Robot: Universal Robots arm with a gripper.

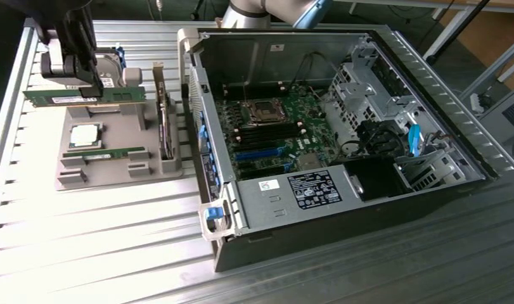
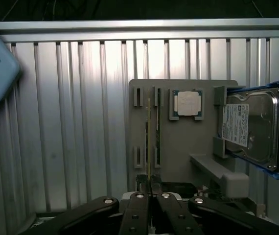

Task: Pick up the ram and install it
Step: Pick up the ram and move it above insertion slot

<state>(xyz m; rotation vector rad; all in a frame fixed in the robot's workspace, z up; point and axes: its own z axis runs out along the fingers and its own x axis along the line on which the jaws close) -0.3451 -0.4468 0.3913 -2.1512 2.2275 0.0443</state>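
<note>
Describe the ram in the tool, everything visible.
The ram is a long, thin green circuit board with a white label on its face. It sits on edge, roughly level, pinched near mid-length by the shut tool, over the grey holder tray. A look-alike stick lies in that tray. Whether the ram clears the tray's posts is unclear.

The light is strongest at the exterior view's left. There the metal table (image 1: 96,215) glows almost white, and we can still see its ribs in the glare. The grey holder (image 1: 113,168) looks washed pale too. Toward the exterior view's right the table turns dull grey. Inside the computer case (image 1: 265,54) it is darker, with deep shadow around the black cables (image 1: 373,138).

In the wrist view we see a bright band across the table ribs, and the room behind is black. The square chip (image 2: 187,104) shines white. The ram (image 2: 149,132) has a thin gold edge of light. The gripper (image 2: 150,191) sits dark in shadow.
</note>
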